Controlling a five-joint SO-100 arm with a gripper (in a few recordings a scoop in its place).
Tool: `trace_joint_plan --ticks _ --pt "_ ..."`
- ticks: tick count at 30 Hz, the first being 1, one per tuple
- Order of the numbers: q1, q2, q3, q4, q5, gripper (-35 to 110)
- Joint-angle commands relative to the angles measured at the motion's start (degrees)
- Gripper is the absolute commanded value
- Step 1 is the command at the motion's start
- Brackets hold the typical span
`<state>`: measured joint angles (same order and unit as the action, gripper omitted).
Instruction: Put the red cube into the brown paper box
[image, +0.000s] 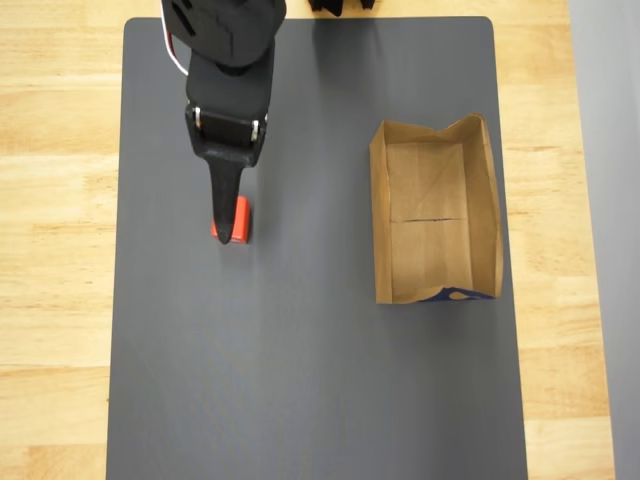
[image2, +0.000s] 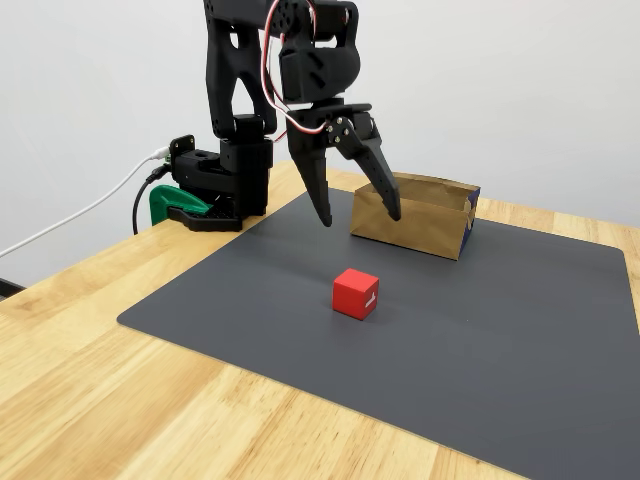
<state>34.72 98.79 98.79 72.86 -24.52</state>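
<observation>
The red cube (image2: 355, 293) rests on the dark grey mat (image2: 450, 330), well apart from the brown paper box (image2: 410, 218), which lies at the mat's far side. In the overhead view the cube (image: 242, 222) is partly covered by the black gripper (image: 229, 232), and the box (image: 436, 212) lies to the right with nothing in it. In the fixed view the gripper (image2: 361, 217) hangs open above the cube, its two fingers spread apart and holding nothing.
The arm's base (image2: 215, 185) and a green clamp (image2: 175, 203) sit at the table's far left corner, with cables running off the edge. The mat (image: 310, 350) covers most of the wooden table (image: 55, 250).
</observation>
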Motion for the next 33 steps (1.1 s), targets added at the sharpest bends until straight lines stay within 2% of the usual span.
trace_joint_plan --ticks 1,9,18,23,33 --pt "0.88 -3.69 -3.08 -0.09 0.7 42" --pt "-0.26 -15.03 -10.81 0.62 1.58 42" --pt "0.7 -19.25 -13.45 -1.14 1.05 42" --pt "1.14 -20.21 -13.54 -1.85 -0.44 35" --pt "2.72 -24.43 -15.82 -1.76 -1.32 33"
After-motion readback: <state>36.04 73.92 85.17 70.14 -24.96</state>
